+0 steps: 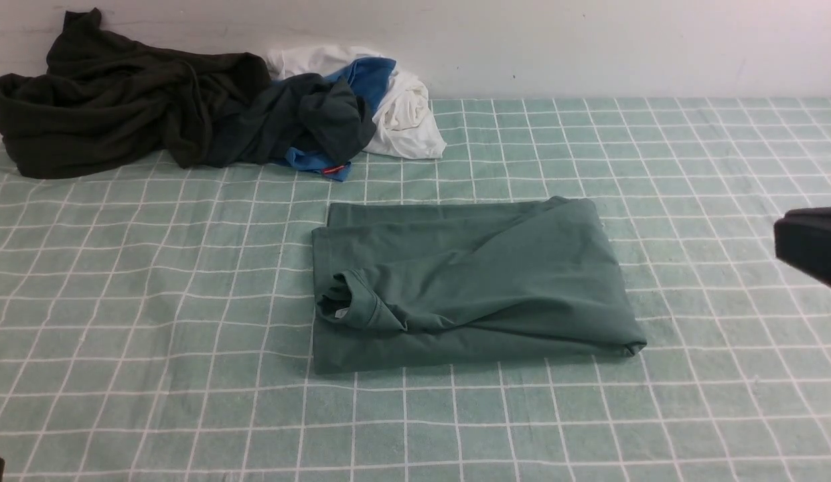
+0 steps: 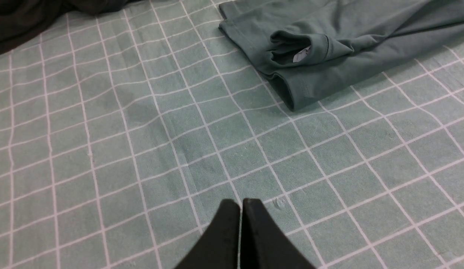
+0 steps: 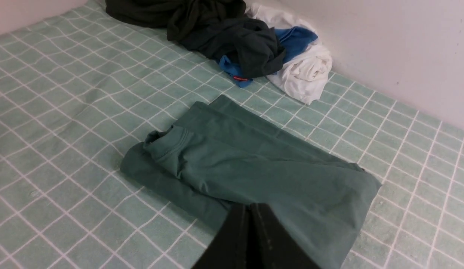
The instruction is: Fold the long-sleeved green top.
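Two claws are shut tight and hold nothing. The left claw (image 2: 239, 203) hangs well above the bare checked cloth (image 1: 154, 281) on the desk, well apart from the green long-sleeved top (image 1: 469, 281). The right claw (image 3: 249, 207) sits up off to the right of the top, with its jaws pressed together and no cloth between them.

The top lies in the middle of the desk, folded into a neat flat block. Its sleeves look tucked in, for none stick out. To me the folding looks about done, or very close to it. If one more fold is wanted, a claw must open, go down to one short end, pinch the edge and carry it over to the other end.

The long way of the block runs from the robot's left to its right. The neck hole (image 1: 341, 301) sits at the left end and opens toward the left.

Far back by the wall lies a pile of other clothes (image 1: 207, 114), dark, blue and white, well apart from the top.
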